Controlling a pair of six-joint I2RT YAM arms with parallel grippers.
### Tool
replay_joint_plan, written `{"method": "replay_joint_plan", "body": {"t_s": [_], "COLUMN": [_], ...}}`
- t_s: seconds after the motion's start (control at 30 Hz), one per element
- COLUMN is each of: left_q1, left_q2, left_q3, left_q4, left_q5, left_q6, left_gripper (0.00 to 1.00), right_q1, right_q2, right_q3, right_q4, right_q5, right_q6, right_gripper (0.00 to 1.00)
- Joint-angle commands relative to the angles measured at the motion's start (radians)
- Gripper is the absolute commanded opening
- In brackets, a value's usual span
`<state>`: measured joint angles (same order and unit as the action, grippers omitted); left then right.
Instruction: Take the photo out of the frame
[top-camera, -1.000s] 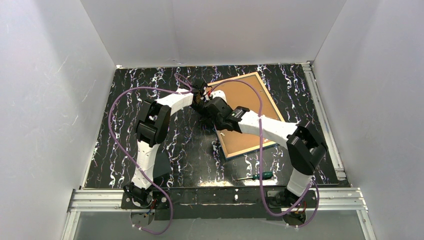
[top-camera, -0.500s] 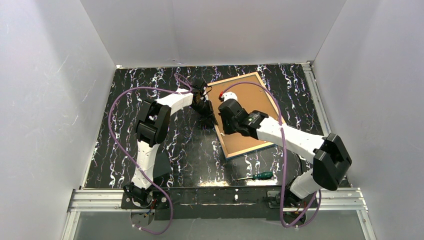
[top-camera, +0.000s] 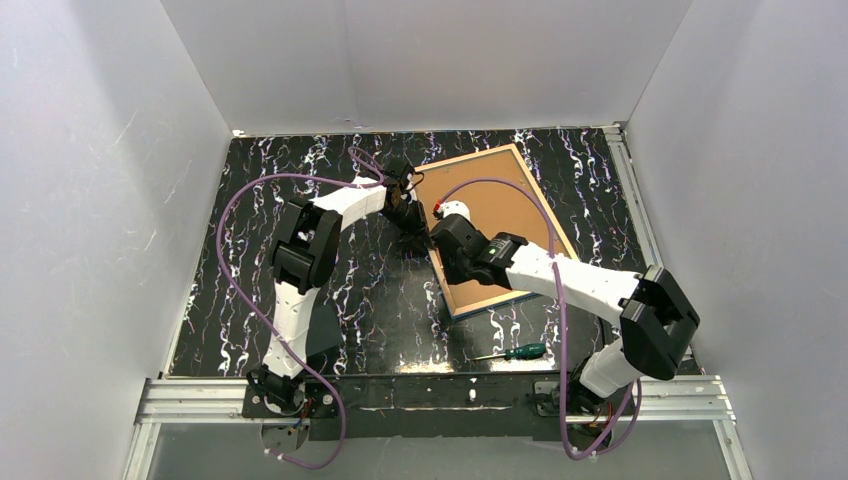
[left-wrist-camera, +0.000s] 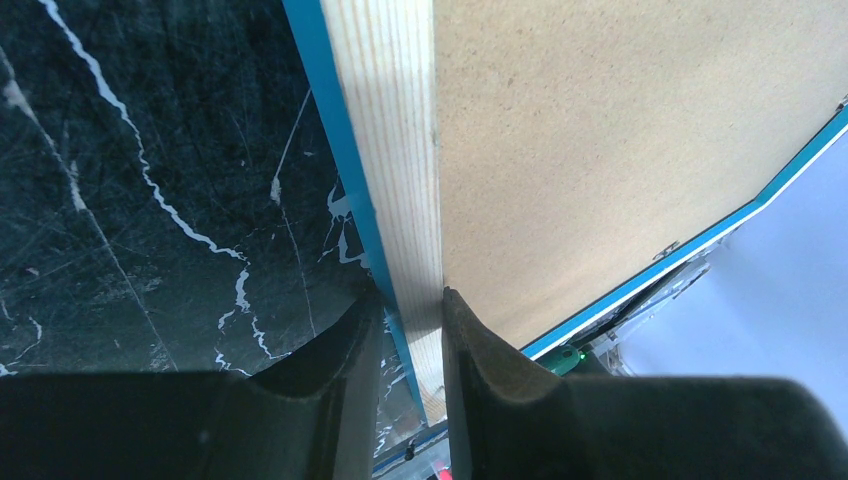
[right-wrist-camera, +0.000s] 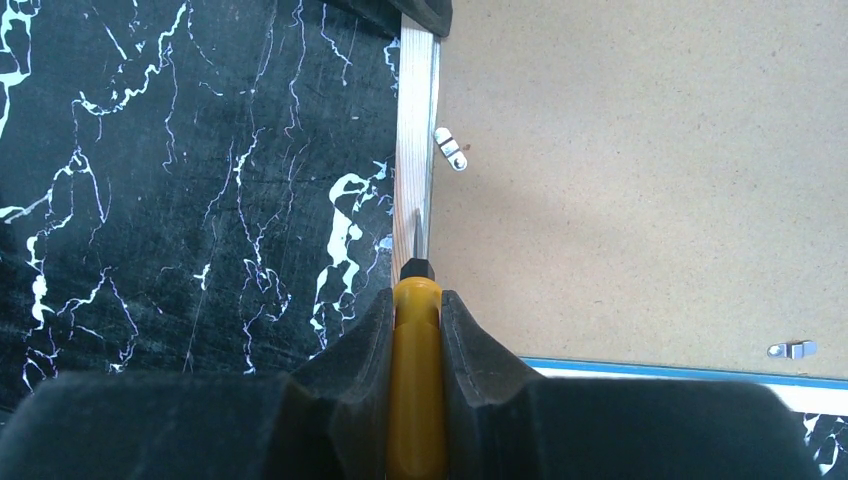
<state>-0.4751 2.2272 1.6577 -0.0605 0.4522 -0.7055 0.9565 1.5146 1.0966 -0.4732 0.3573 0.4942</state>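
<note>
Black marbled tabletop (top-camera: 225, 200), white walls (top-camera: 100, 200) — left gripper (left-wrist-camera: 408, 312) clamps frame (left-wrist-camera: 385, 150), right gripper (right-wrist-camera: 415, 312) clamps yellow screwdriver (right-wrist-camera: 415, 400).

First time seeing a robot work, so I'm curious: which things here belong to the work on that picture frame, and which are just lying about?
In use: frame, gripped by left gripper; backing board; metal clip; yellow screwdriver in right gripper.
Lying about: green screwdriver, untouched on the table.

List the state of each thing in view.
frame: face down, wooden back up
backing board: still in the frame
yellow screwdriver: tip at the frame's inner edge
green screwdriver: lying on the table
left end effector: shut on the frame
right end effector: shut on the yellow screwdriver
</note>
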Motion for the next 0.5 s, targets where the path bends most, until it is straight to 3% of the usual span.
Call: {"method": "replay_joint_plan", "body": {"t_s": [0.0, 0.47], "left_q1": [0.015, 0.015], "left_q2": [0.05, 0.058], "left_q3": [-0.061, -0.059], "left_q4": [-0.161, -0.155], "left_q5": [-0.124, -0.121], "left_q6": [0.056, 0.056], "left_gripper": [0.0, 0.0], "right_q1": [0.005, 0.005], "right_q2": [0.032, 0.071], "right_q3": [0.021, 0.038], "right_q4": [-0.009, 0.002], "right_q5": [0.049, 0.067], "right_q6": [0.001, -0.015], "right_gripper": [0.01, 0.01]}}
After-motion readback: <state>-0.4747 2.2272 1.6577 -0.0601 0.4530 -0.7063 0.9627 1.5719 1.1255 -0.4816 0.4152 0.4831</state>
